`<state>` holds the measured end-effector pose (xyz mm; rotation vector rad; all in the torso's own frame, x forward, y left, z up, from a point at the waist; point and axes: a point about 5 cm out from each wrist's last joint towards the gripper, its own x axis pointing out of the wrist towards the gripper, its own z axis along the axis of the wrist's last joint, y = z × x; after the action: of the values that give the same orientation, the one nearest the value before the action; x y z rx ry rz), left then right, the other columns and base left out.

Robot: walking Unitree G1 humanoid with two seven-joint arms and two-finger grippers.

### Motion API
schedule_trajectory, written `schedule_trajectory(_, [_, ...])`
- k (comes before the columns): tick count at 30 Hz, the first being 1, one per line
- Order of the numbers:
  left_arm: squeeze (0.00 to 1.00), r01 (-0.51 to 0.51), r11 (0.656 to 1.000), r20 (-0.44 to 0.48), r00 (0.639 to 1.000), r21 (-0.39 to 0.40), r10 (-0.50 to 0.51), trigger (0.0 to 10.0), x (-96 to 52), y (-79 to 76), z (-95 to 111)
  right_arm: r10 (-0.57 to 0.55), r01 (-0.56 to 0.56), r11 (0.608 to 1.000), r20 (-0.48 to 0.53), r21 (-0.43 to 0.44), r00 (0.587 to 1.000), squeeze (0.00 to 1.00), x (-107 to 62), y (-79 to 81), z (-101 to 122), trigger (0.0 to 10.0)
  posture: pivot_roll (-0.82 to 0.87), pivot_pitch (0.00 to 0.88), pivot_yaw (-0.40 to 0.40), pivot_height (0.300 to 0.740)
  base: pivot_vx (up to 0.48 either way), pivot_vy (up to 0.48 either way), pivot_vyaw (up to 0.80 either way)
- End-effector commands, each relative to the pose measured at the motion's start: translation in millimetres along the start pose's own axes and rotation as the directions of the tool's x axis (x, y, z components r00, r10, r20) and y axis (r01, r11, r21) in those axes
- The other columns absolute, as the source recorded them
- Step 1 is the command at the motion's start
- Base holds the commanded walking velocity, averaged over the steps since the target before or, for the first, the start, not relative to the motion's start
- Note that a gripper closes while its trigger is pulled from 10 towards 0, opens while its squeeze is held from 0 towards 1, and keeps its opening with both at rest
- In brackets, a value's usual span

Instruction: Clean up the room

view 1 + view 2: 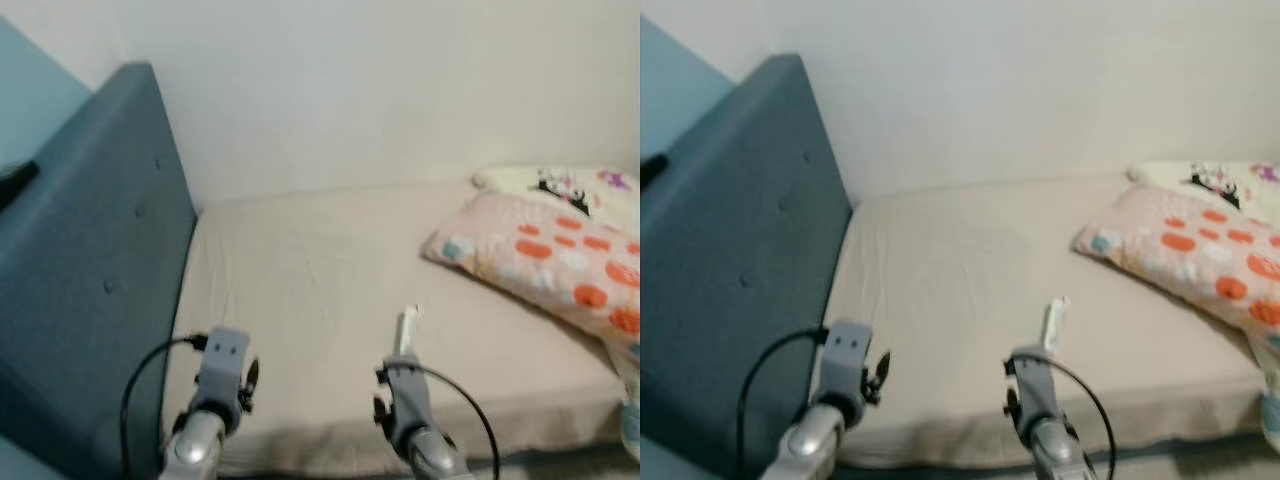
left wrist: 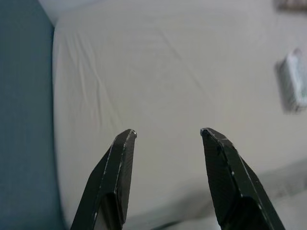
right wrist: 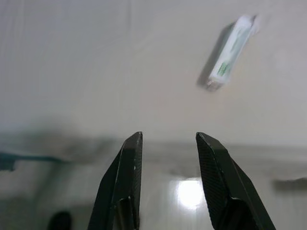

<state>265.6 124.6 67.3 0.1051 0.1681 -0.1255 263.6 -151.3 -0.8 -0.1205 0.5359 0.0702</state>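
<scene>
Both pincers, left pincer (image 2: 168, 134) and right pincer (image 3: 168, 136), are hanging open; the small white tube (image 3: 229, 53) by the bed's (image 1: 300, 290) front edge would probably stay on the bed if nudged.

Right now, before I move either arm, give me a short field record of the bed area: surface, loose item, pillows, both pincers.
surface: bed with a beige sheet, dark blue headboard on the robot's left
loose item: small white tube with green print, lying flat on the sheet, touching nothing
pillows: spotted pillow at right, a second patterned pillow behind it
left pincer: open, above the sheet near the headboard side, holding nothing
right pincer: open, at the bed's near edge, short of the tube, holding nothing
</scene>
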Motion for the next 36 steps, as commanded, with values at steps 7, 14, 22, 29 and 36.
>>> schedule_trajectory(7, [0.00, -0.016, 1.000, -0.031, 0.999, 0.000, 0.016, 10.0, -3.7, 5.8, -8.1, 0.019, -0.019, 1.000, 0.000, 0.000, 1.000, 0.00, 0.2, 7.0, -0.2, 10.0, -0.03, 0.086, -0.020, 0.740, 0.266, 0.000, 0.00])
schedule_trajectory(14, [0.00, -0.016, 1.000, -0.032, 0.999, -0.001, 0.016, 10.0, -4.1, 6.1, -8.6, 0.019, -0.019, 1.000, 0.000, 0.000, 1.000, 0.00, -0.2, 7.1, -0.7, 10.0, -0.03, 0.087, -0.020, 0.740, 0.262, 0.000, 0.00])
schedule_trajectory(22, [0.00, -0.019, 1.000, -0.033, 0.999, 0.002, 0.019, 10.0, -4.0, 6.7, -9.0, 0.019, -0.019, 1.000, 0.000, -0.002, 1.000, 0.00, -0.3, 7.0, -0.9, 10.0, -0.03, 0.088, -0.020, 0.740, 0.188, 0.000, 0.00])
schedule_trajectory(29, [0.00, -0.035, 0.999, -0.030, 0.999, 0.026, 0.036, 10.0, -4.8, 8.1, -9.8, 0.018, -0.018, 1.000, 0.001, -0.006, 1.000, 0.00, -0.3, 6.4, -0.3, 10.0, -0.03, 0.092, -0.022, 0.740, 0.000, 0.000, 0.00])
schedule_trajectory(36, [0.00, -0.042, 0.999, -0.029, 0.999, 0.029, 0.042, 10.0, -5.0, 8.9, -9.8, 0.020, -0.020, 1.000, 0.005, -0.005, 1.000, 0.00, -0.2, 6.4, 0.3, 10.0, -0.03, 0.094, -0.023, 0.740, 0.000, 0.000, 0.00])
